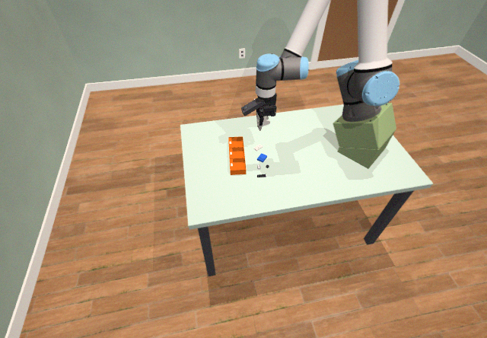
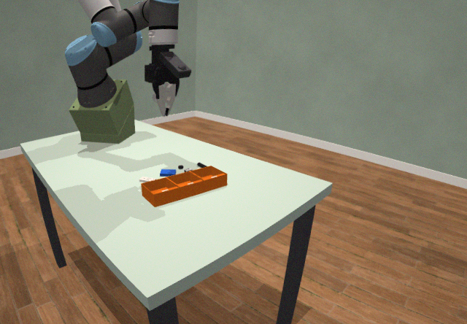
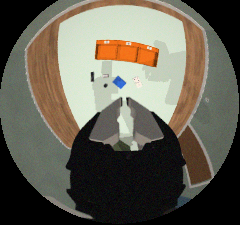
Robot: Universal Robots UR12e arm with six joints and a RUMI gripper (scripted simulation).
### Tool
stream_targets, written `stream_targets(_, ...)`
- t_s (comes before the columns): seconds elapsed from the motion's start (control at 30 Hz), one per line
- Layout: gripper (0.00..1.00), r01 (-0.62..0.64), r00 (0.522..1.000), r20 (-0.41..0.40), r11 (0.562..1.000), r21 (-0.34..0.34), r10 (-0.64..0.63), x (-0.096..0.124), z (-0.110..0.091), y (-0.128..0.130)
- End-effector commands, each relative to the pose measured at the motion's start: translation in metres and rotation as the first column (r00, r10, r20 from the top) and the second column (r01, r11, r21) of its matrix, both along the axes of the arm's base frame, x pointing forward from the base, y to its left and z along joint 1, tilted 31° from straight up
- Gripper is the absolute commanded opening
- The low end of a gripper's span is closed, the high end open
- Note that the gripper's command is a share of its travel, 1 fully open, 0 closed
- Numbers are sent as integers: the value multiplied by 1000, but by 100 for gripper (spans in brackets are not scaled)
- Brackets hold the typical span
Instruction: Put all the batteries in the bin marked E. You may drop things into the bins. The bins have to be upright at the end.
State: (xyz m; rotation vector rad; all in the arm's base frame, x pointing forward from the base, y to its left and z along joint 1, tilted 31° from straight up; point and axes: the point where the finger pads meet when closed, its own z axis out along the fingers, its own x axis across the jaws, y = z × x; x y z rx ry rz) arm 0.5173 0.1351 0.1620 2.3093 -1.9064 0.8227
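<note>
My gripper has matt black housing that looks like plastic, and its fingers are a dull grey, smooth like brushed metal. My arm's long tubes are smooth off-white with a soft sheen; the joint caps are pale blue, plastic-looking. The table top is flat, matt pale green. The bin tray looks like smooth matt orange plastic. The floor is grained wood planking.
</note>
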Motion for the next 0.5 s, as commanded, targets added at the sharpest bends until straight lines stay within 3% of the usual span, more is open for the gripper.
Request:
stream_targets(0.0, 4, 2, 1000, 3, 1000, 0, -2, 2, 2, 0)
stream_targets(0.1, 4, 105, 993, 45, 993, 49, -107, 22, -2, -17)
stream_targets(0.2, 4, 105, 993, 45, 993, 49, -107, 29, -4, -22)
stream_targets(0.47, 4, 103, 993, 45, 993, 48, -106, 76, -18, -64)
